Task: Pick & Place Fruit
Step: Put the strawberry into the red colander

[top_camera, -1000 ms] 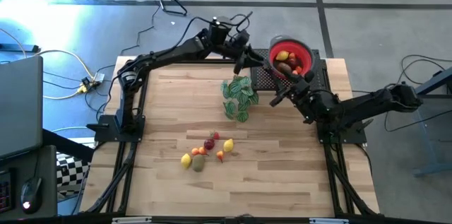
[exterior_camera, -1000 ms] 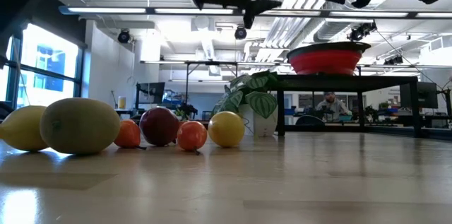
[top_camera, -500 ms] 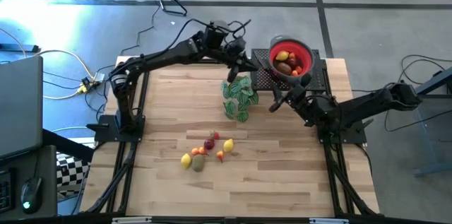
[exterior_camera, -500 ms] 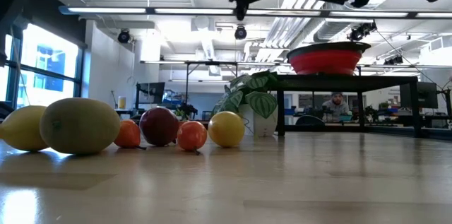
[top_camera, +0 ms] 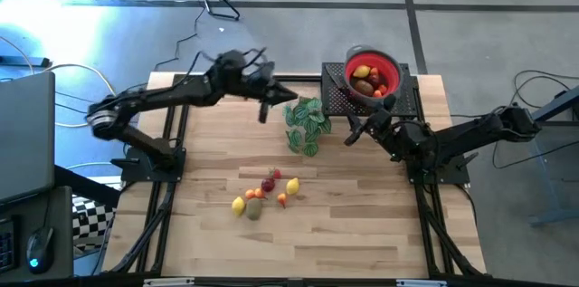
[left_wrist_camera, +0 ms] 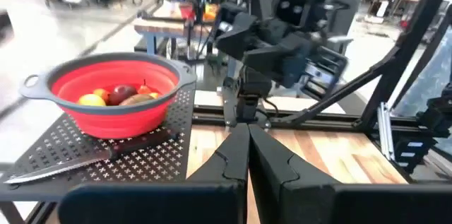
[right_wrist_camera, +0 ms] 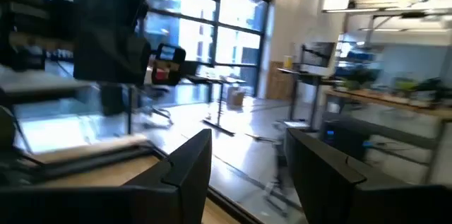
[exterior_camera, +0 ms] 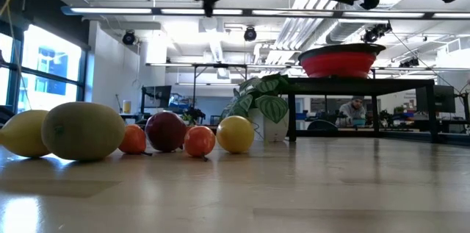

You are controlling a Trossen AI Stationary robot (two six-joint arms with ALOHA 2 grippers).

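Left gripper [top_camera: 263, 111] raised over the far-left part of the wooden table [top_camera: 362, 224], just left of the green plant sprig [top_camera: 306, 124], fingers [left_wrist_camera: 236, 155] pressed together with nothing between them. Right gripper [top_camera: 351, 132] hanging on the other side of the sprig, near the black perforated stand [top_camera: 336, 97]; jaws parted, with a clear gap between the two dark fingers [right_wrist_camera: 185, 162] in the right wrist view and nothing gripped.

Red bowl [top_camera: 372, 72] with grey rim sitting on the stand at the table's far edge, holding several of the fruit: a yellow piece [top_camera: 362, 71], brownish and red ones beside it. Same bowl seen from the left wrist [left_wrist_camera: 109, 97], with a knife [left_wrist_camera: 85, 160] lying on the perforated plate just in front of it.

Remaining fruit clustered on the table nearer the front, well apart from both grippers: lemon [top_camera: 239, 204] beside a brown-green piece [top_camera: 254, 209], a second lemon [top_camera: 292, 186], a dark red piece [top_camera: 268, 184], and small orange ones [top_camera: 282, 199] among them, perhaps three, though hard to count from above. From table height, the brown-green fruit [exterior_camera: 82, 130] and a lemon [exterior_camera: 22, 131] closest, the dark red one [exterior_camera: 166, 130] behind.

A seated person [exterior_camera: 352, 109] far off in the room beyond the table.
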